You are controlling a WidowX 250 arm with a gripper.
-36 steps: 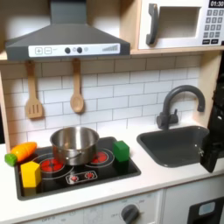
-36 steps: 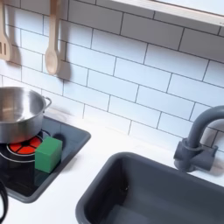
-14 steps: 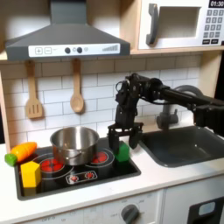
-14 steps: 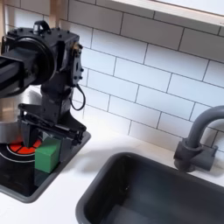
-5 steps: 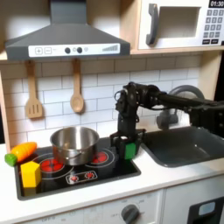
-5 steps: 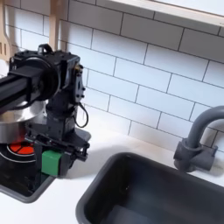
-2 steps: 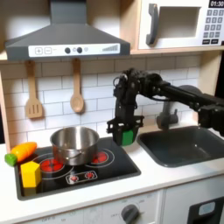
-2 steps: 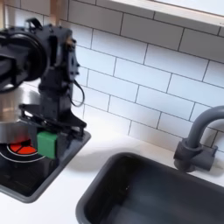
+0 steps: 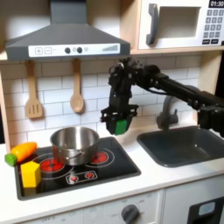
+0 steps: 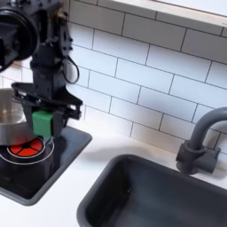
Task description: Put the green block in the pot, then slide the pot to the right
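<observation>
Gripper: the gripper (image 9: pixel 118 122) sits at frame centre in the first exterior view, fingers pointing down, clamped on the green block (image 9: pixel 120 125).
Green block: held between the fingers in the air, clear of the stove (image 9: pixel 122 163); at the left of the second exterior view (image 10: pixel 42 121).
Pot: the pot (image 9: pixel 74 144) stands on the stove between the two red burners, lower left of the gripper, apart from it.
Arm: reaches in from the first exterior view's right, elbow bent, wrist vertical.
</observation>
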